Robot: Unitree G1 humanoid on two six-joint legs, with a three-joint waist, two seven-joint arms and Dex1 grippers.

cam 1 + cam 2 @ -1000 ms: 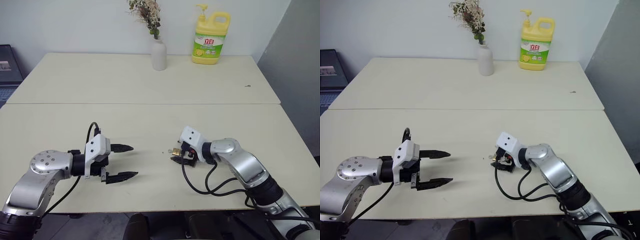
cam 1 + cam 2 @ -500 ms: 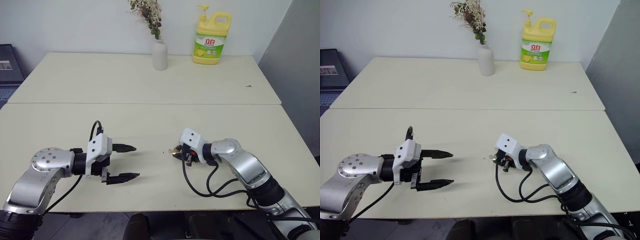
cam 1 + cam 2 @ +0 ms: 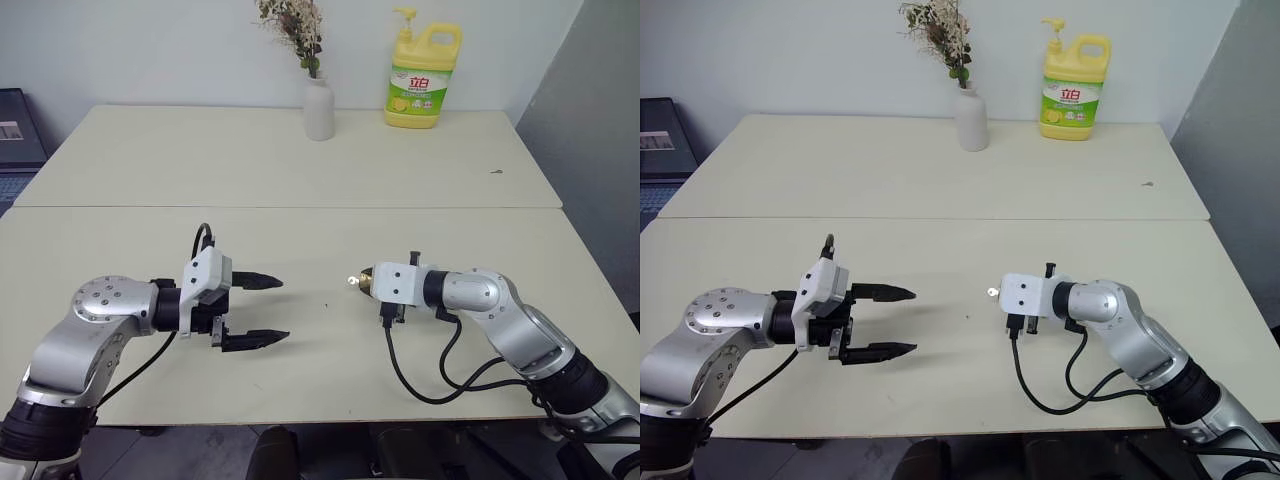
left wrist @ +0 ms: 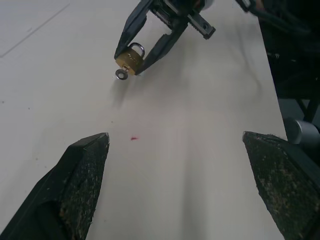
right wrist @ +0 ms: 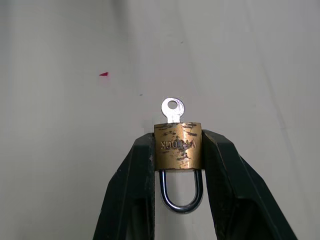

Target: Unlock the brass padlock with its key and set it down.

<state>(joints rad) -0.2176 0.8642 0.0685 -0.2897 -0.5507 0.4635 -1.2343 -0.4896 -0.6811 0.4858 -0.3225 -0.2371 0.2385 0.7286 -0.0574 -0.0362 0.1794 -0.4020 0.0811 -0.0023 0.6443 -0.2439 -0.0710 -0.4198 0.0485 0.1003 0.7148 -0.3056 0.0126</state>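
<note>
A: Where is the brass padlock (image 5: 177, 145) sitting, and what is holding it?

B: In the right wrist view it is sitting at centre frame, clamped by its two side faces between the fingers of the right gripper (image 3: 362, 281). The shackle (image 5: 181, 192) is pointing back into the gripper; the key (image 5: 173, 109) is projecting from the far face, its bow free.

A: Why that orientation?

B: Judging from the task, gripping the body alone is leaving the key exposed for the other arm to turn.

A: And the other arm?

B: The left gripper (image 3: 262, 309) is hovering at lower left of the left eye view, fingers spread wide and holding nothing, aimed across the table (image 3: 300, 170) toward the lock. The two grippers are well apart.

A: How far along is the work?

B: The shackle is appearing seated in the body, so unlocking is probably not yet done.

A: What does the next move call for?

B: A fine pinch on a very small key bow; slipping is the likely risk.
</note>
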